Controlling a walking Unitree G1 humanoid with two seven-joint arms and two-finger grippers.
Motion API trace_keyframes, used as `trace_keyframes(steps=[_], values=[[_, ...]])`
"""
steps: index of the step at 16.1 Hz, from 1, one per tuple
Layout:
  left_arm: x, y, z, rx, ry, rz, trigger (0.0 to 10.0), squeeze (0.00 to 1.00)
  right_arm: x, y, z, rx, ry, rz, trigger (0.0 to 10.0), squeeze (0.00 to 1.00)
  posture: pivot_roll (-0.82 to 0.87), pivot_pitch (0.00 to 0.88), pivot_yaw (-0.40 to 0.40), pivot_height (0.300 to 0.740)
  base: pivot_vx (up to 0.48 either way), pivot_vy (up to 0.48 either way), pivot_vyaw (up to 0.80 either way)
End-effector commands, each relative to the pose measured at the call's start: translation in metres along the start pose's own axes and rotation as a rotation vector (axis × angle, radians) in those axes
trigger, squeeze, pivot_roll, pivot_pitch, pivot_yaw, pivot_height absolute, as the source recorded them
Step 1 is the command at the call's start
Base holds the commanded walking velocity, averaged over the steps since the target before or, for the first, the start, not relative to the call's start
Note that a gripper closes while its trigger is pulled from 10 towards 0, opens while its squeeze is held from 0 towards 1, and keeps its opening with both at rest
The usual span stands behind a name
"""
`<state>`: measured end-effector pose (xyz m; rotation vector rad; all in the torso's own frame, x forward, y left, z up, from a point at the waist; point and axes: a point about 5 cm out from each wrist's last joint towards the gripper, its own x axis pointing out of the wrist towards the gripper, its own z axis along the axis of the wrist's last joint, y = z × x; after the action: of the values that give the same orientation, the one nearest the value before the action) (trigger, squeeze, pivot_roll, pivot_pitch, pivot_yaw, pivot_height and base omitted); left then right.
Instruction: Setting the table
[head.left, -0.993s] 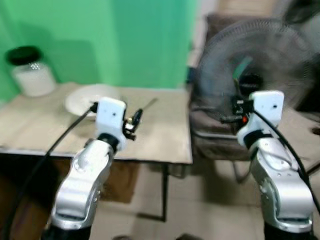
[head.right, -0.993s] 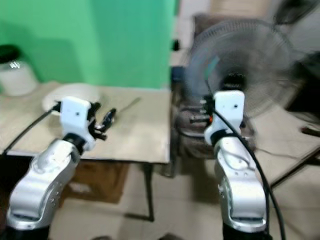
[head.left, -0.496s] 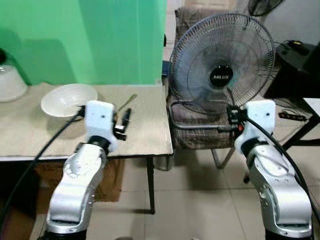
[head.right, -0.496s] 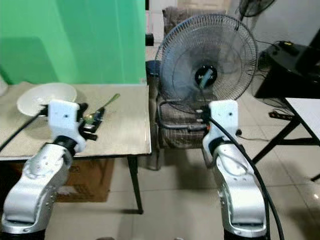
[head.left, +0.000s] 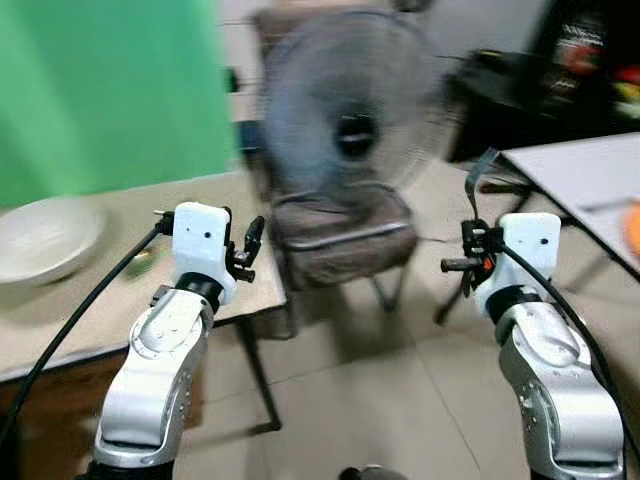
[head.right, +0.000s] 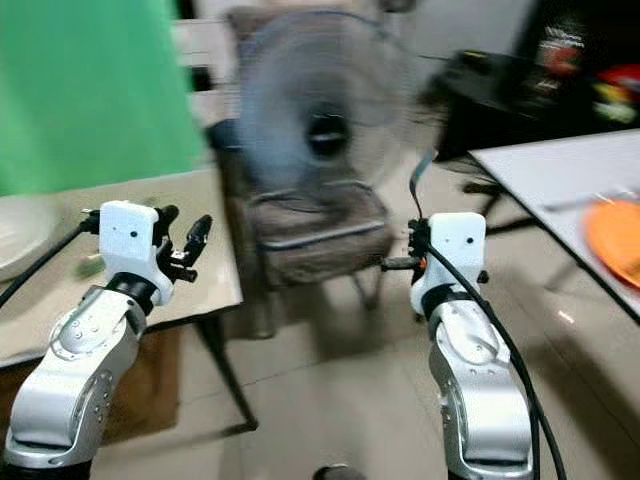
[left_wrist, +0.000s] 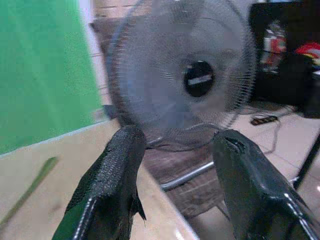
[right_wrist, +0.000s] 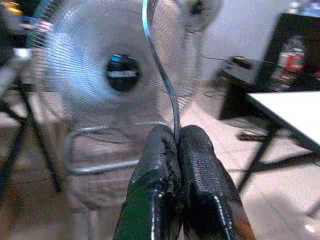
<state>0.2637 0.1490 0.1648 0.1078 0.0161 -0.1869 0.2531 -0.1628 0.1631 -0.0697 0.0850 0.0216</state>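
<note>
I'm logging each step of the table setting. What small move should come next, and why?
Probably keep turning right toward the white table. The right tool is shut on a thin metal utensil, likely a spoon, and an orange plate sits on that table. The left tool is open and holds nothing.

Even indoor light, no harsh shadows; motion blur smears fan (head.left: 345, 130) and background (arms sharper).

No lettering can be read. The pedestal fan (left_wrist: 200, 80) carries a pale label on its dark hub, too blurred to make out, and the other surfaces are smeared by motion.
</note>
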Motion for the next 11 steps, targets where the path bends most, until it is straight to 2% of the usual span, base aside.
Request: trace_keyframes(steps=[1,3,7,8,11], values=[[-0.001,-0.001,0.004,0.003,-0.023,-0.016,10.0,0.0,0.001,0.0,0.001,-0.007,-0.008,0.003,10.0,0.0,0.07,0.0,-0.014,0.74,0.0,0.0,-0.8],[0.003,0.001,0.002,-0.01,-0.014,0.013,10.0,0.0,0.005,0.0,0.004,-0.011,-0.016,0.009,10.0,0.0,0.06,0.0,-0.008,0.74,0.0,0.0,-0.8],[0.005,-0.007,0.002,-0.05,-0.036,-0.02,10.0,0.0,0.007,0.0,0.003,-0.022,-0.011,0.01,10.0,0.0,0.05,0.0,-0.017,0.74,0.0,0.0,-0.8],[0.006,-0.008,0.001,-0.069,0.002,-0.038,10.0,0.0,0.007,0.0,0.005,-0.026,-0.013,0.02,10.0,0.0,0.06,0.0,-0.035,0.74,0.0,0.0,-0.8],[0.007,-0.013,-0.001,-0.06,0.023,-0.068,10.0,0.0,0.008,-0.001,0.008,-0.023,-0.019,0.03,10.0,0.0,0.05,0.0,-0.027,0.74,0.0,0.0,-0.8]])
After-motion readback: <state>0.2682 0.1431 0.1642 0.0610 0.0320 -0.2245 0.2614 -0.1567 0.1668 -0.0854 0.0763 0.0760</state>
